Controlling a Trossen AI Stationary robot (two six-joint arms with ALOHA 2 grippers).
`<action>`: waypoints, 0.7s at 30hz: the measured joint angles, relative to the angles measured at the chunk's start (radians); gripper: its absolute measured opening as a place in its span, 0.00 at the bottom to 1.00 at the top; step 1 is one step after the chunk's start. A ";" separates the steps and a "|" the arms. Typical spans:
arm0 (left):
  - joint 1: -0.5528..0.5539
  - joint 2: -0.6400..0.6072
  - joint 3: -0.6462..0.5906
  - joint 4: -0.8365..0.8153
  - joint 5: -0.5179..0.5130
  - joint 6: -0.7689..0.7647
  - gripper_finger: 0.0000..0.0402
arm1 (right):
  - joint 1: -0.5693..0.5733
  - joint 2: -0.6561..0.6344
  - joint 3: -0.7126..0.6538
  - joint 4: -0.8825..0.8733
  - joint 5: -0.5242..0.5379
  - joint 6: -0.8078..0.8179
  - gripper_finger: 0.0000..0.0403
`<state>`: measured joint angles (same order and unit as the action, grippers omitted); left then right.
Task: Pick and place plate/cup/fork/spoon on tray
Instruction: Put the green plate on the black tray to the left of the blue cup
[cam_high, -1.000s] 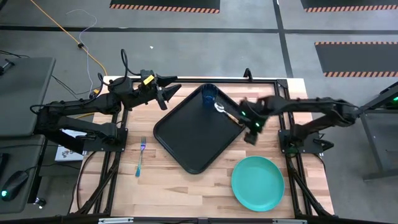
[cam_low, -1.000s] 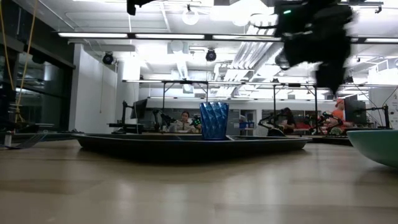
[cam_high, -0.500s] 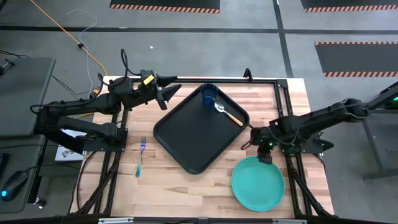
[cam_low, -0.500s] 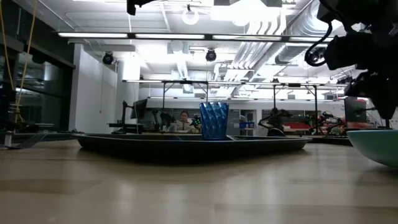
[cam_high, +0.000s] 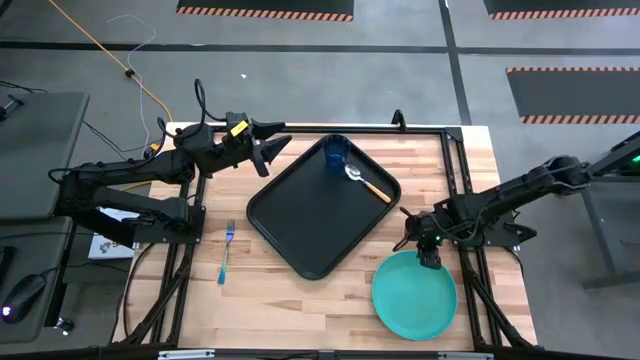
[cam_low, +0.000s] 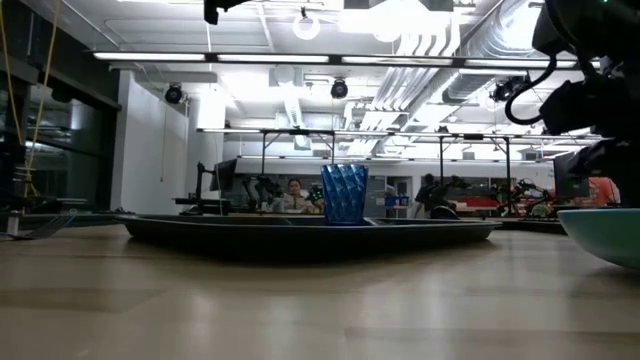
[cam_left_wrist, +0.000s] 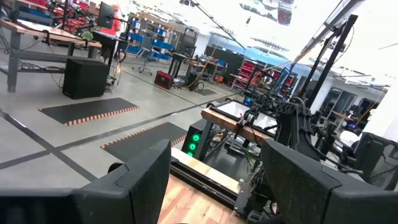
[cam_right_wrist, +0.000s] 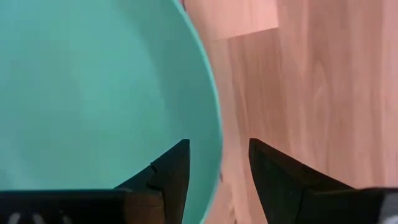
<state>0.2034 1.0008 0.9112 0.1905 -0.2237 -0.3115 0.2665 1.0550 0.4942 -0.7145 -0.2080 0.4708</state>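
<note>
The turquoise plate (cam_high: 414, 295) lies on the table at the near right. My right gripper (cam_high: 428, 256) is open at the plate's far rim. In the right wrist view (cam_right_wrist: 217, 149) one finger stands over the plate's inside and one outside the rim (cam_right_wrist: 212, 118); I see no touch. The black tray (cam_high: 300, 225) lies mid-table. It holds the blue cup (cam_high: 335, 152), upright at its far corner, and the orange-handled spoon (cam_high: 367, 182). The blue fork (cam_high: 226, 252) lies on the table left of the tray. My left gripper (cam_high: 277, 150) is open and empty by the tray's far left edge.
The low view shows the cup (cam_low: 344, 194) upright on the tray (cam_low: 300, 232) and the plate's edge (cam_low: 605, 232) at the right. Bare wooden table lies between the tray and the near edge. The table's frame rails run along its edges.
My right gripper has gone from above the tray's right side toward the table's near edge and down to the plate's far rim. The spoon has stayed on the tray.
</note>
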 joint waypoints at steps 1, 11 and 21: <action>0.000 0.000 0.000 0.000 0.000 0.000 0.60 | 0.003 0.000 -0.004 0.007 0.002 0.000 0.39; 0.000 0.000 0.000 -0.003 0.000 0.000 0.60 | 0.024 0.008 -0.045 0.056 -0.007 0.001 0.39; 0.000 0.000 0.000 -0.005 0.000 0.002 0.60 | 0.024 0.050 -0.045 0.085 -0.004 -0.005 0.33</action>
<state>0.2031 1.0008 0.9112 0.1852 -0.2236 -0.3099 0.2909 1.1047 0.4492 -0.6294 -0.2123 0.4660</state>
